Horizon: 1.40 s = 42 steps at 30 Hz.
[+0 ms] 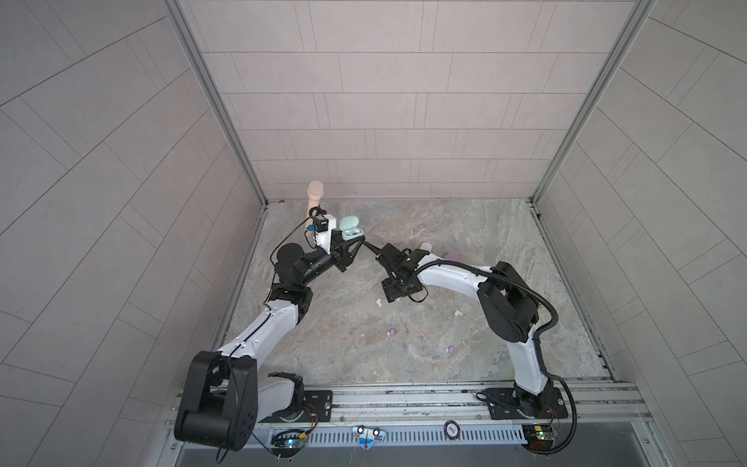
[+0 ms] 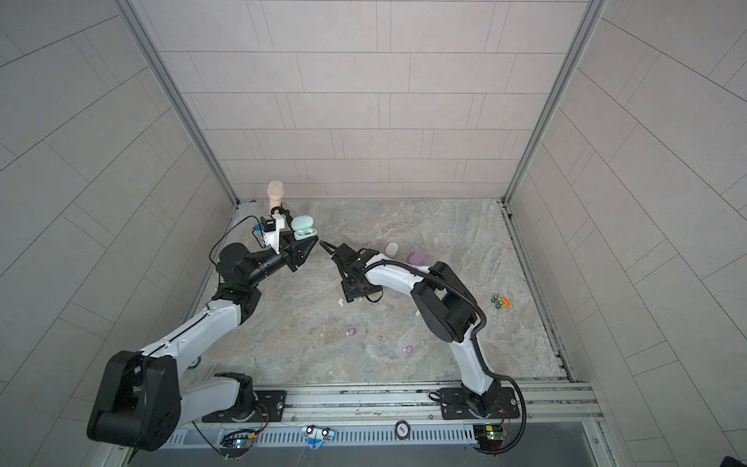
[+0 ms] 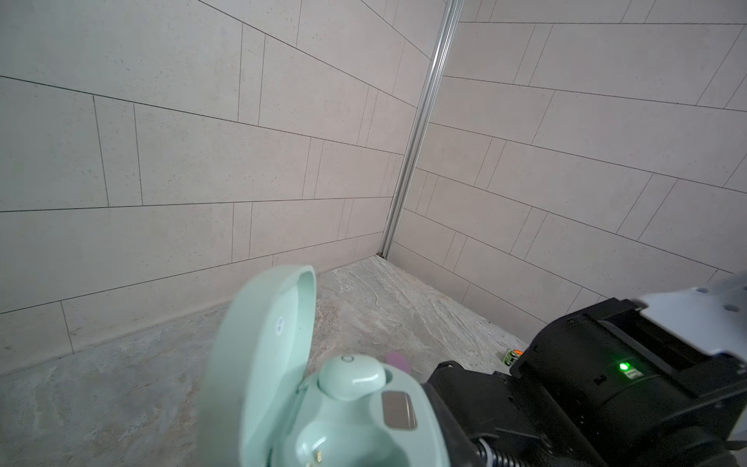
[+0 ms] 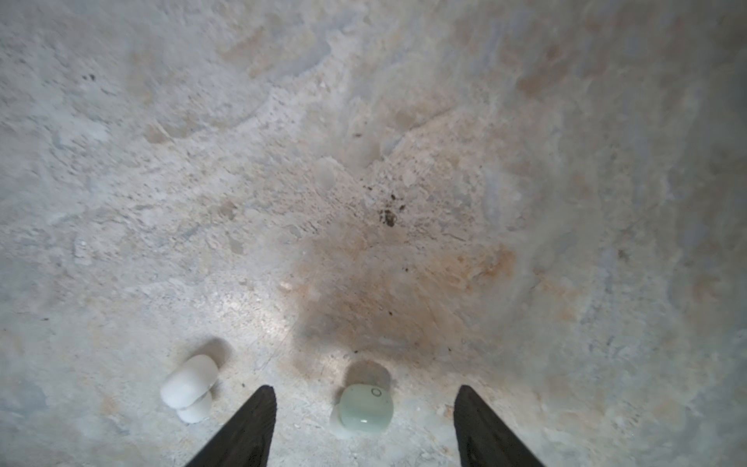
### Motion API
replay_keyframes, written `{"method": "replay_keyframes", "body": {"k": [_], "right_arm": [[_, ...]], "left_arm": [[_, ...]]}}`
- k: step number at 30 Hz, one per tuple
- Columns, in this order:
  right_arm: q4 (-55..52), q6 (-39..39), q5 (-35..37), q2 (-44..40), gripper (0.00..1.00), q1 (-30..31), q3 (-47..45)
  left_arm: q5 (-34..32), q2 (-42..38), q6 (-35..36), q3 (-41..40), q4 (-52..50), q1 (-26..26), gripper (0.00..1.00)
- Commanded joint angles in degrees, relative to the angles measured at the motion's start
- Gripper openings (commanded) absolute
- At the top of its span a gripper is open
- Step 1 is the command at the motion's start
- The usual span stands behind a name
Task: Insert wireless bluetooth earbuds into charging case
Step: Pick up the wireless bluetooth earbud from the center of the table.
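My left gripper (image 1: 357, 240) is shut on the mint green charging case (image 1: 351, 230), holding it above the back left of the table with its lid open. In the left wrist view the case (image 3: 364, 420) has one mint earbud (image 3: 351, 378) seated in a socket, and the socket beside it is empty. My right gripper (image 4: 364, 388) is open just over the table. Its fingers (image 4: 250, 424) stand on either side of a loose mint earbud (image 4: 366, 410) without touching it. A white earbud (image 4: 190, 388) lies just outside them. The loose mint earbud is hidden in both top views.
A white case (image 1: 426, 246) and a lilac case (image 1: 452, 256) lie behind the right arm. White buds (image 1: 379, 302) (image 1: 458, 312) and lilac buds (image 1: 391, 332) (image 1: 449, 349) are scattered mid-table. A beige cylinder (image 1: 315, 194) stands at the back left corner. A small green and orange toy (image 2: 500, 301) lies at the right.
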Motion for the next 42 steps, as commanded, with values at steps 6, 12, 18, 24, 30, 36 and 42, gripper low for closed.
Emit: {"method": "replay_keyframes", "body": {"k": [6,12,18,24,30,36,42], "right_arm": [[0.7,16.5,-5.1,-1.3,0.67,-1.1,-3.7],[3.5,17.6,-6.9,-0.8,0.65,-1.0,-3.7],[3.2,17.4,-8.6,-0.2,0.64,-0.8,-2.0],[2.5,16.5,-9.7,0.9,0.64,-0.2,-0.1],[0.9,14.3,-9.5,2.0,0.64,-0.1,2.1],[-3.0,12.8,-6.3,2.9,0.62,0.0,4.2],[-6.1,11.6,-1.7,2.6,0.51,0.3,5.1]], "left_arm": [[0.7,-2.0,0.9,1.3,-1.4,0.4,0.02],[0.7,-2.1,1.1,1.4,-1.9,0.8,0.02],[0.6,-2.6,1.1,1.0,-1.9,1.2,0.02],[0.3,-2.4,1.0,0.8,-1.8,1.3,0.02],[0.4,-2.2,0.7,0.9,-1.5,1.3,0.02],[0.4,-2.1,0.4,0.9,-1.1,1.2,0.02],[0.5,-2.0,0.4,0.7,-1.0,1.3,0.02]]}}
